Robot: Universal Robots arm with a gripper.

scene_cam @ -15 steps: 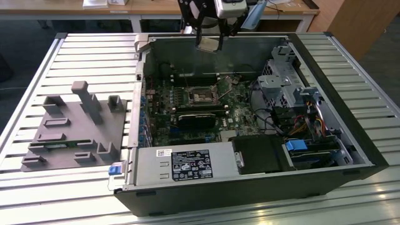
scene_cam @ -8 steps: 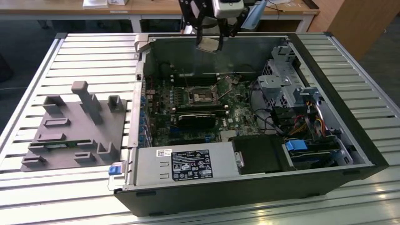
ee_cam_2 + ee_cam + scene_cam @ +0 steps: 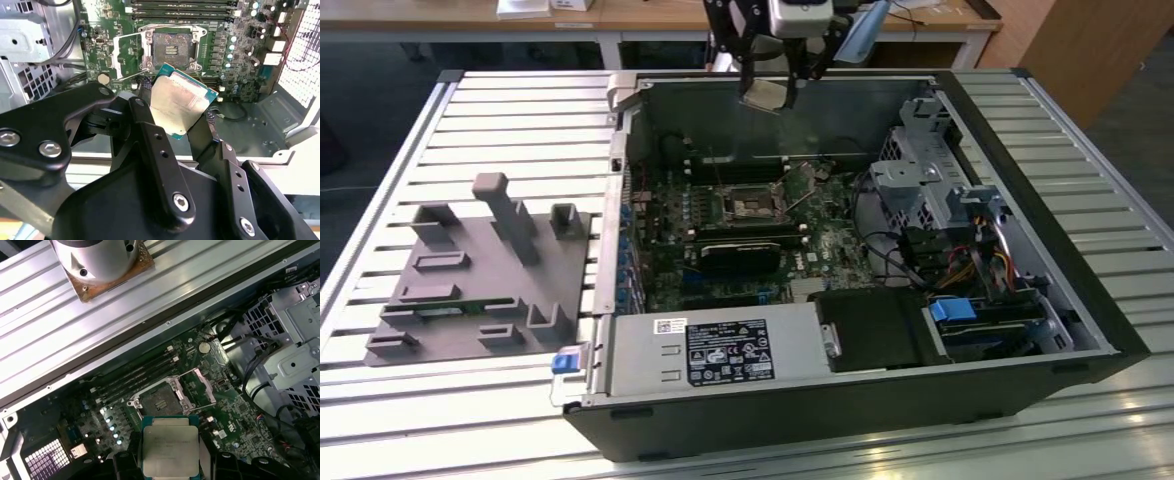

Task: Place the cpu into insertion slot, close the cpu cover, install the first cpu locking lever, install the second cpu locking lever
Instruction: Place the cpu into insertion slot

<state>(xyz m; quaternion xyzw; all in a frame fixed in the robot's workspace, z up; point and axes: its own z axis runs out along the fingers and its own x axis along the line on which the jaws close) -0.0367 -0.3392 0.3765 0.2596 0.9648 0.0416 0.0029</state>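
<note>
My gripper [image 3: 767, 88] hangs above the far wall of the open computer case [image 3: 1067, 290], shut on the cpu [image 3: 765, 96], a flat square chip with a pale metal face. In both wrist views the black fingers [image 3: 146, 120] clamp the cpu [image 3: 179, 104] [image 3: 170, 446] by two opposite edges. Below it, on the green board, the insertion slot [image 3: 171, 50] [image 3: 159, 403] [image 3: 744, 205] lies bare with its dark centre showing. The cpu cover [image 3: 125, 52] [image 3: 201, 388] stands swung open beside the slot. A thin lever rod [image 3: 131, 75] sticks out near the slot.
Inside the case are a black fan block [image 3: 738, 256], a drive cage [image 3: 927, 185] with cables [image 3: 907, 260] and a power supply [image 3: 720, 350]. A grey holder fixture [image 3: 467, 275] sits on the slatted metal table [image 3: 507, 110] at the exterior view's left.
</note>
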